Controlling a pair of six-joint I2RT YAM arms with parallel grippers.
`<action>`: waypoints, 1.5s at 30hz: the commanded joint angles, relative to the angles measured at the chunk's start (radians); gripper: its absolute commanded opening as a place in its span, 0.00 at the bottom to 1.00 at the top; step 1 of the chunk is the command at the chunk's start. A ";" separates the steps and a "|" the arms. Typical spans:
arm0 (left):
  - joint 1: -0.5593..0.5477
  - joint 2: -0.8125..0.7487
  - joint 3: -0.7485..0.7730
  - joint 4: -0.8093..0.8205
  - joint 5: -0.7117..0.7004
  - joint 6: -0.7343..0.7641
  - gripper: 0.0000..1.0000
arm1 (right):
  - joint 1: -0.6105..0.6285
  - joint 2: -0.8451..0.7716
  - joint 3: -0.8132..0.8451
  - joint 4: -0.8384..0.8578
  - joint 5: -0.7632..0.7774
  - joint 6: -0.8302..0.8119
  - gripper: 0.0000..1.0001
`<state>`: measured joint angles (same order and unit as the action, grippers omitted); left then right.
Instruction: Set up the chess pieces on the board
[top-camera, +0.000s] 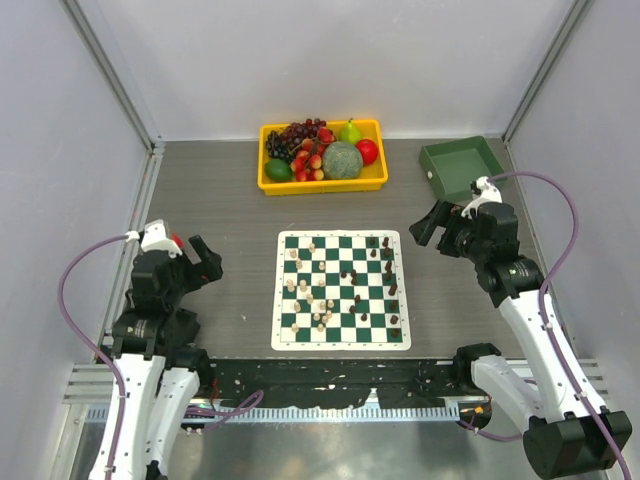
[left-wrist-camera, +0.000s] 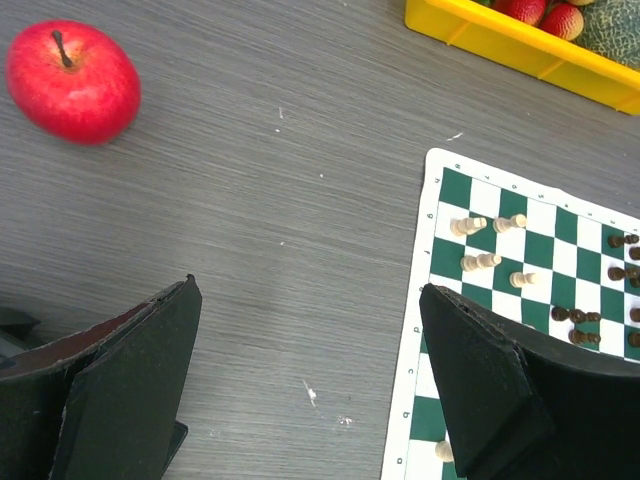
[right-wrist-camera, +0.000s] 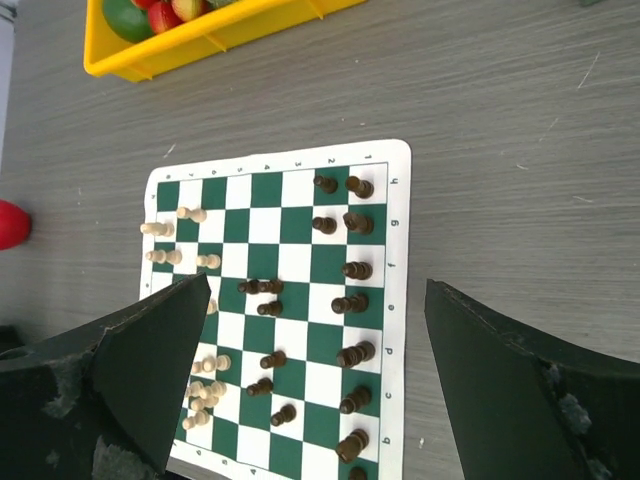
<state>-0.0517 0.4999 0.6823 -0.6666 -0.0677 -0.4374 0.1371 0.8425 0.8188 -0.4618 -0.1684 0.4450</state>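
Green-and-white checked mat board (top-camera: 340, 345) lies centre frame. Scattered cream chess pieces (top-camera: 305, 290) sit nearer the left gripper (top-camera: 205, 262), dark brown chess pieces (top-camera: 388, 268) nearer the right gripper (top-camera: 428, 225). Both sets of jaws stand wide, holding nothing.

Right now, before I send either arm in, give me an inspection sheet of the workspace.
Surface: grey wood-grain table, a few small white marks.
Job's things: board lies flat at centre; light pieces mostly on its left half, dark pieces mostly on its right, scattered except for a full dark row along the right edge.
Clutter: yellow tray of fruit behind the board; green bin at back right; red apple on the table left of the board.
Grippers: left gripper open, holding nothing, left of the board; right gripper open, holding nothing, to its right.
Cables: purple left cable and right cable loop off the wrists, away from the board.
Surroundings: grey walls on three sides.
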 joint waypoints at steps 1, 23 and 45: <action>0.003 0.009 0.026 -0.001 0.063 0.009 0.99 | 0.001 0.026 0.020 -0.044 -0.019 -0.048 0.96; 0.004 0.117 0.028 0.008 0.213 0.062 0.99 | -0.001 0.113 -0.053 0.144 -0.156 0.216 0.95; 0.004 0.175 0.046 -0.039 0.181 0.097 0.97 | 0.278 0.314 0.196 -0.152 0.130 -0.166 0.59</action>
<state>-0.0517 0.6907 0.6865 -0.7025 0.1307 -0.3580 0.2893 1.1053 0.9321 -0.5690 -0.1516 0.3309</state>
